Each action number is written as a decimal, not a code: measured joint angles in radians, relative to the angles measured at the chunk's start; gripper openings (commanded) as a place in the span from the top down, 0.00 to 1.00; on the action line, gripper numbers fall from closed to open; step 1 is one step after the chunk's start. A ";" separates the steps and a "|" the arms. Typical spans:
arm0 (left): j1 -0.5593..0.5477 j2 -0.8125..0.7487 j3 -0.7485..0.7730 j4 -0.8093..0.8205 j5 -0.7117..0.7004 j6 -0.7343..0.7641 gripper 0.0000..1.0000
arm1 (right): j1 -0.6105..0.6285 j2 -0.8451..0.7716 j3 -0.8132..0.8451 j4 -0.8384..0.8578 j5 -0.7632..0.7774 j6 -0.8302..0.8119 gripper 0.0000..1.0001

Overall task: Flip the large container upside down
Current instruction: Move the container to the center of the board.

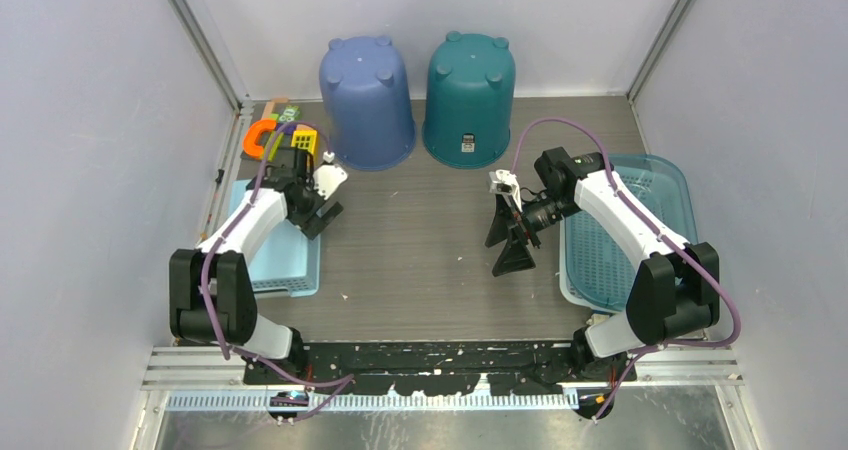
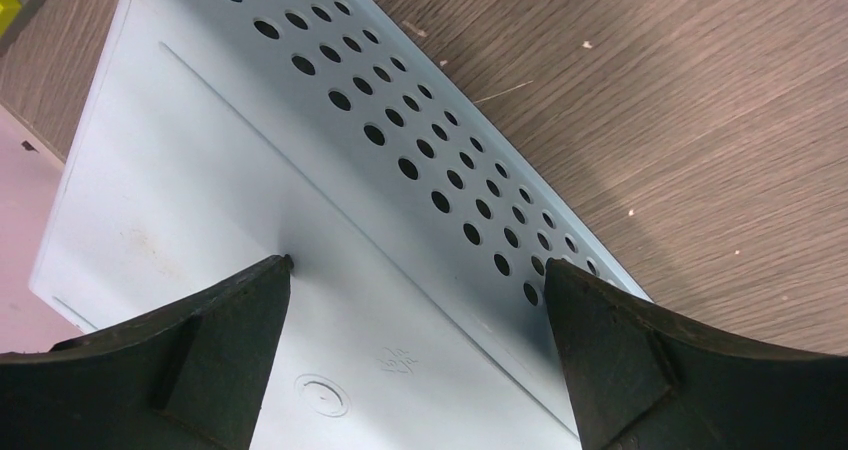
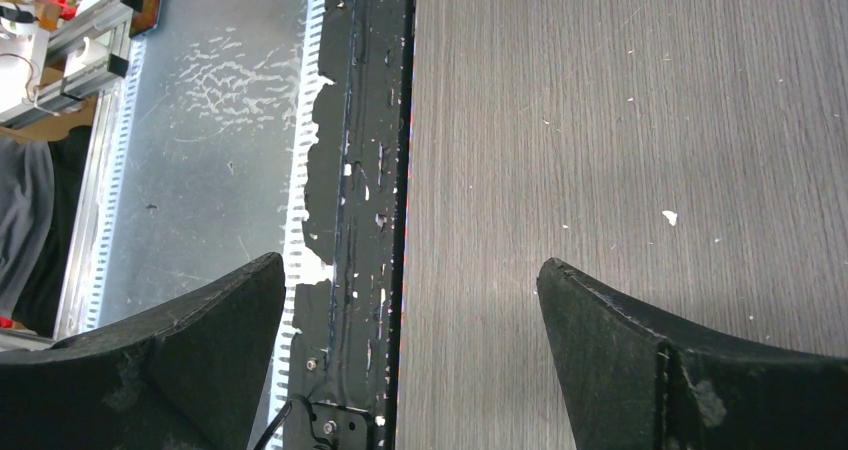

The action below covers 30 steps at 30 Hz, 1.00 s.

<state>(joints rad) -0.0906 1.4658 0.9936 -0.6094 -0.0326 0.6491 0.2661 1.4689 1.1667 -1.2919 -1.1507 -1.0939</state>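
Observation:
The large container (image 1: 603,266) is a blue mesh basket at the table's right, lying open side up, with my right arm across it. My right gripper (image 1: 512,238) hangs open just left of the basket, over bare wood. In the right wrist view the right gripper (image 3: 412,270) has nothing between its fingers and the basket does not show. My left gripper (image 1: 322,213) is open at the far right corner of a small pale-blue basket (image 1: 287,263). The left wrist view shows the left gripper (image 2: 418,270) over that small basket's upturned bottom (image 2: 200,170), with nothing held.
Two buckets stand upside down at the back, one purple-blue (image 1: 366,103) and one teal (image 1: 469,100). Orange, yellow and green toys (image 1: 268,136) lie at the back left. The table's near edge with its black rail (image 3: 355,170) shows in the right wrist view.

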 measured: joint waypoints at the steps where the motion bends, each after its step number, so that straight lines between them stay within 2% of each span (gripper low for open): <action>1: 0.007 0.000 0.000 0.002 0.003 0.007 0.00 | 0.000 0.000 0.000 0.000 0.000 0.000 0.00; 20: 0.110 0.011 0.001 0.032 0.061 0.100 0.00 | -0.002 0.009 0.000 -0.001 0.000 -0.001 0.00; 30: 0.127 0.011 0.011 0.017 0.084 0.114 0.00 | -0.002 0.011 0.000 -0.001 0.000 -0.001 0.00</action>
<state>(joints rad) 0.0364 1.4773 1.0050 -0.5926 0.0513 0.7635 0.2642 1.4799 1.1667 -1.2926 -1.1507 -1.0950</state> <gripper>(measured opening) 0.996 0.996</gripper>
